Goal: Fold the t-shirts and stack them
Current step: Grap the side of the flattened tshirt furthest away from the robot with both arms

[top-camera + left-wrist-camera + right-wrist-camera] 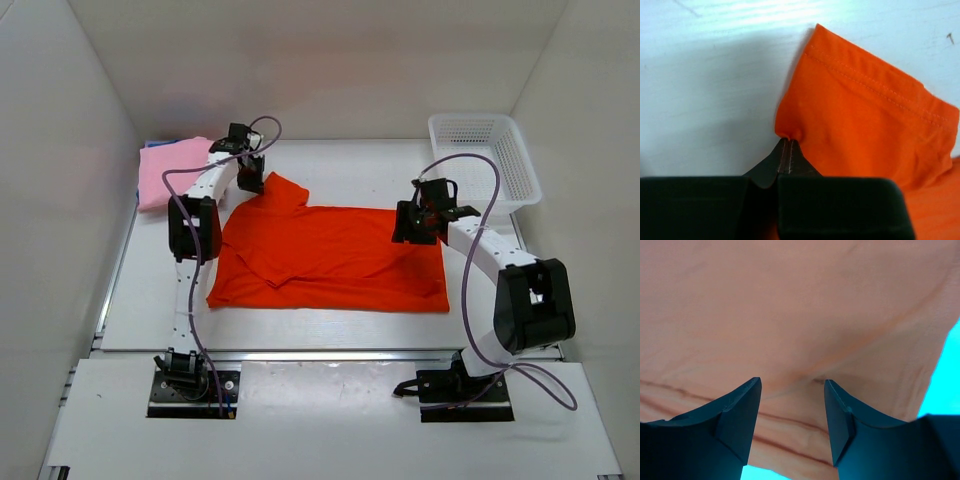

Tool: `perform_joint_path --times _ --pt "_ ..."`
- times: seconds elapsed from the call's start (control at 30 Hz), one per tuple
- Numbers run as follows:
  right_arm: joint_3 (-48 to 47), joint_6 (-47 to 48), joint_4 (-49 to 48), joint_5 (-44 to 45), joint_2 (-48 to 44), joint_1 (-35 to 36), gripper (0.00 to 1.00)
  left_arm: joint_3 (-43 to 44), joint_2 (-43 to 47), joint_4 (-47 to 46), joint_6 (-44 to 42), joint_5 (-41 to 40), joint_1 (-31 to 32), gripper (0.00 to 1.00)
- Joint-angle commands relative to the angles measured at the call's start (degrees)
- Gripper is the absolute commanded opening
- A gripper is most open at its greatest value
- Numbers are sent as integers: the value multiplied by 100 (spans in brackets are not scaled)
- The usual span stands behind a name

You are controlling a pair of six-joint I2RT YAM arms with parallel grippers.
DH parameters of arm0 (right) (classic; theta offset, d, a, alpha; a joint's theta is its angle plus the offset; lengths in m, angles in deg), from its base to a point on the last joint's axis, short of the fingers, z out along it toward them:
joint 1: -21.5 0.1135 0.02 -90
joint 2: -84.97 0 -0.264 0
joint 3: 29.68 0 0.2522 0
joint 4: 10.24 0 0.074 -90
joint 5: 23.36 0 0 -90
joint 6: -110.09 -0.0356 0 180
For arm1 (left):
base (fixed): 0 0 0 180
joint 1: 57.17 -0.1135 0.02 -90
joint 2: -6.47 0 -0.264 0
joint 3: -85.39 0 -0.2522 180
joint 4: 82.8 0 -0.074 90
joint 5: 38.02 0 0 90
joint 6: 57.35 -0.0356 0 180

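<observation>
One orange-red t-shirt (330,255): mid-table, spread flat, part folded.
Right gripper (792,385): at the shirt's right edge, jaws half open, holding nothing.
Left gripper (786,142): further back, pinched closed on the edge of the sleeve (865,115).
Handling advice: carry the sleeve inward low and slowly, hem kept straight; the right jaws should take cloth before any pull.
One pink t-shirt (170,170): far left corner.
One white basket (485,120): far right.
</observation>
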Motion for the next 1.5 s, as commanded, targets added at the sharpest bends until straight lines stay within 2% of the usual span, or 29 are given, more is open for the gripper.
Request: perform_joint_path --times 0.0,0.07,0.23,0.33,0.57,0.77,1.1,1.47 --pt "-194 68 -285 613 188 -86 51 -555 456 471 38 370 -108 0" --pt "-299 -2 -338 998 398 -43 51 -977 781 340 12 222 -126 0" --pt "-546 -450 -575 1607 749 45 52 -2970 2019 -747 29 10 -170 0" --pt "-774 -547 -750 1940 970 107 53 -3465 2425 -1147 100 -103 -240 0" --pt "-1432 -600 -725 2206 1593 -87 52 -2957 2382 -435 39 -516 -354 0" --pt "-1986 -696 -549 2548 2112 -130 52 -3176 2575 -452 20 -789 -433 0" --pt "-2997 -792 -4 2952 3123 -34 49 -3290 2698 -496 -32 -667 -539 0" --pt "-3745 -996 409 2733 3765 -130 49 -3369 2645 -558 -85 -491 -513 0"
